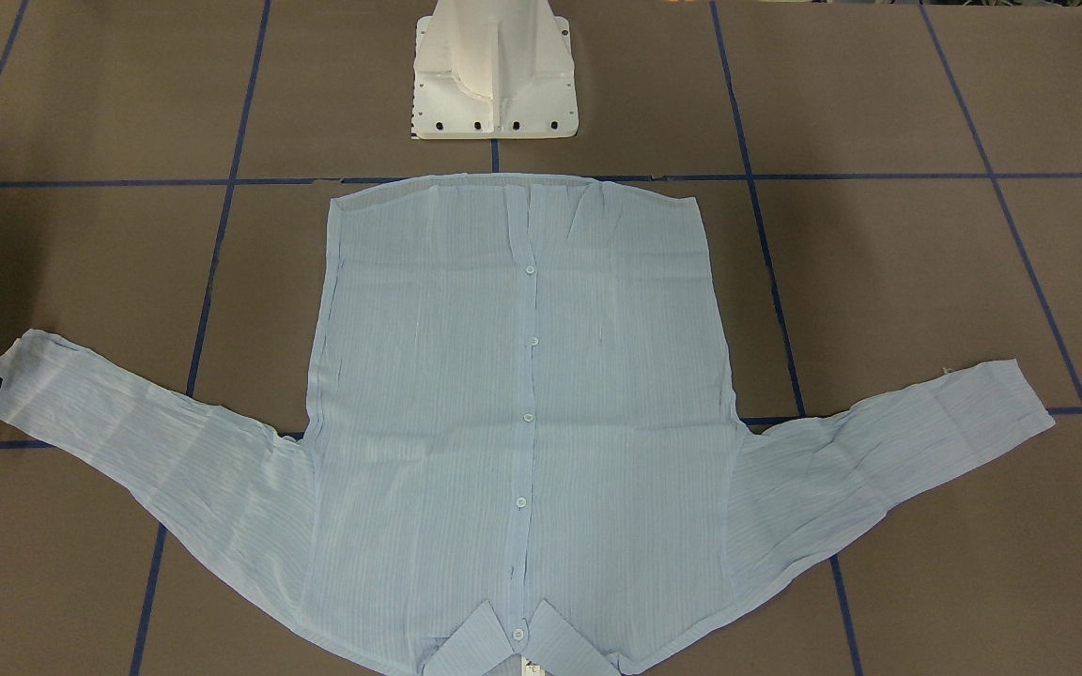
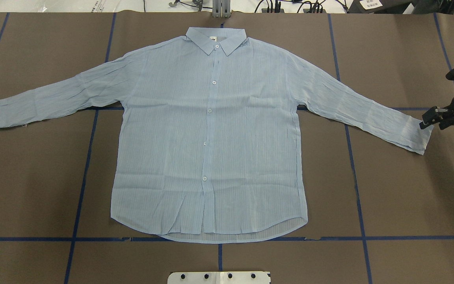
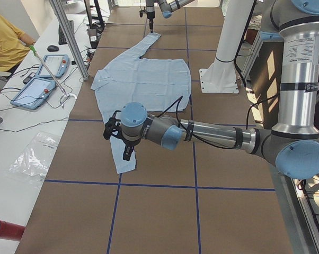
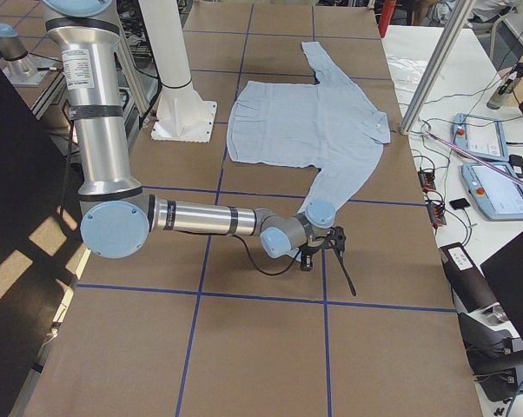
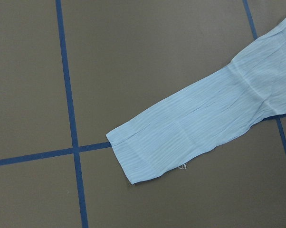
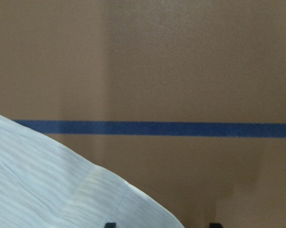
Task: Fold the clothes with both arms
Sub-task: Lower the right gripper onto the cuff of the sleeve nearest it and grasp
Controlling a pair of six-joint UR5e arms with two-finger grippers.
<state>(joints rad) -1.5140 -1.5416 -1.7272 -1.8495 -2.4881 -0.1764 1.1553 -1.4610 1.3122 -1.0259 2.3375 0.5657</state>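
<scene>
On the worktop (image 2: 388, 189) the shirt (image 2: 211, 138) is lying flat, buttons up. The first fold has not started yet. The right end effector (image 2: 428, 119), jaws parted and empty, is hovering at the right cuff (image 2: 418, 138). The left end effector (image 3: 122, 151) is hanging over the left sleeve (image 5: 204, 128), empty, and I cannot tell if it is open or shut. Next, both need to be pinching cuffs.

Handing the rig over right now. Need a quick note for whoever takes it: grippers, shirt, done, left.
Right gripper: open, at the right sleeve's cuff, nothing gripped.
Left gripper: above the left sleeve's cuff; can't tell if open or shut.
Shirt: flat on the table, buttoned, front up, both sleeves spread out.
Done: no fold made.
Left: grasp the cuffs, then every fold.
</scene>
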